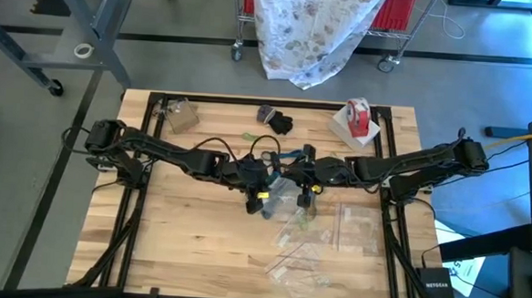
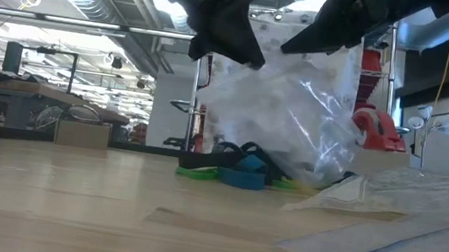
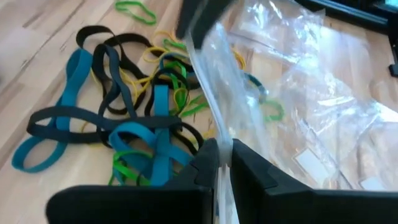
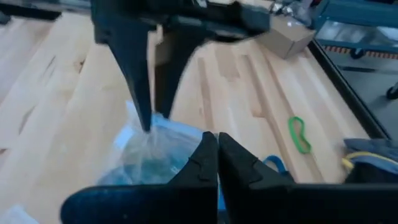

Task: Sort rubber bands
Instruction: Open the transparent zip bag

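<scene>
A clear plastic bag (image 1: 283, 205) is held up over the table's middle between my two grippers; in the low view the bag (image 2: 292, 125) hangs above the wood. My left gripper (image 1: 258, 192) and my right gripper (image 1: 305, 197) are both shut on it. The rubber bands (image 3: 124, 124), teal-blue, black, green and yellow loops, lie in a tangled pile on the table just beyond the bag (image 1: 279, 159). One green band (image 4: 300, 134) lies apart, and a black glove lies farther back. My left gripper pinches the bag's upper edge (image 3: 219, 163) between its two fingers, which point down from above (image 4: 144, 99). The bag hangs below them, clear of the table. My right gripper pinches the bag's upper edge (image 4: 200, 142) between its two shut fingers, close beside the left gripper's hold. It comes at it slanting down from the table's right. The film (image 2: 311, 110) hangs crumpled below.
More clear flat bags (image 1: 353, 228) lie on the near right of the table, some near the front (image 1: 301, 260). A red-and-white tape roll (image 1: 359, 117) stands at the far right, a small cardboard box (image 1: 182, 117) at the far left.
</scene>
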You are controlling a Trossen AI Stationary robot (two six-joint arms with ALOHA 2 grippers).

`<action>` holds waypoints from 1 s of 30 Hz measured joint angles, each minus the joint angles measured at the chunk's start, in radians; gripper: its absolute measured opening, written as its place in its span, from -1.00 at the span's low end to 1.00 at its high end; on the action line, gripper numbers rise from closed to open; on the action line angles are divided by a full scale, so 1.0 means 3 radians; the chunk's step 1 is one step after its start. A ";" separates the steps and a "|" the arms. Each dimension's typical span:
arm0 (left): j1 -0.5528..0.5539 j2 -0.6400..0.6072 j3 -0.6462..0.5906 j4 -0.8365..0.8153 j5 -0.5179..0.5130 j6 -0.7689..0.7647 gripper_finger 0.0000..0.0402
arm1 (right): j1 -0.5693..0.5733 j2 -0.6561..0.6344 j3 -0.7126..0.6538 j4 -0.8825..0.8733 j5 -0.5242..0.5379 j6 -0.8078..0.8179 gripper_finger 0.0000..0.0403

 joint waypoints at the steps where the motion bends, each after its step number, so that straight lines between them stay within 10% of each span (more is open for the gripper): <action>1: -0.0007 0.0000 0.0000 -0.0024 -0.0001 -0.0001 -0.89 | 0.0000 -0.0023 0.0000 -0.0039 0.0018 -0.0001 -1.00; 30: -0.0051 -0.0011 -0.0008 -0.0366 0.0028 -0.0075 -0.79 | -0.0006 -0.0397 0.0000 -0.0493 0.0077 0.0000 -1.00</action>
